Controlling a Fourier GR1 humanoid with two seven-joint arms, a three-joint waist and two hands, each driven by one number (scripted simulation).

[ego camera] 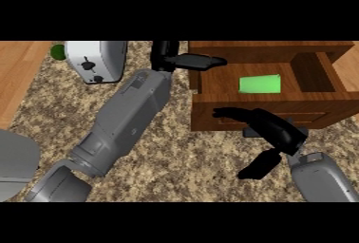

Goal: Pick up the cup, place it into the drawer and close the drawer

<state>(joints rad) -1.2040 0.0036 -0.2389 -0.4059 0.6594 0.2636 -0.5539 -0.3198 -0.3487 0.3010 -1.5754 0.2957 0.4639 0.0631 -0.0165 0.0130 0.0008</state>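
Note:
The green cup (pixel 260 84) lies on its side inside the open wooden drawer (pixel 210 118), near the middle of its floor. My left hand (pixel 184 60) is at the drawer's back left corner, its thumb reaching right over the left wall, open and holding nothing. In front of the drawer, my right hand (pixel 278 132) is open; its fingers (pixel 231 113) rest against the drawer's front panel and its thumb hangs down toward me. Neither hand touches the cup.
A white toaster (pixel 95 60) stands at the back left with a small green object (pixel 57 51) beside it. A grey rounded object (pixel 14 163) shows at the left edge. My left forearm (pixel 126 123) crosses the speckled counter diagonally.

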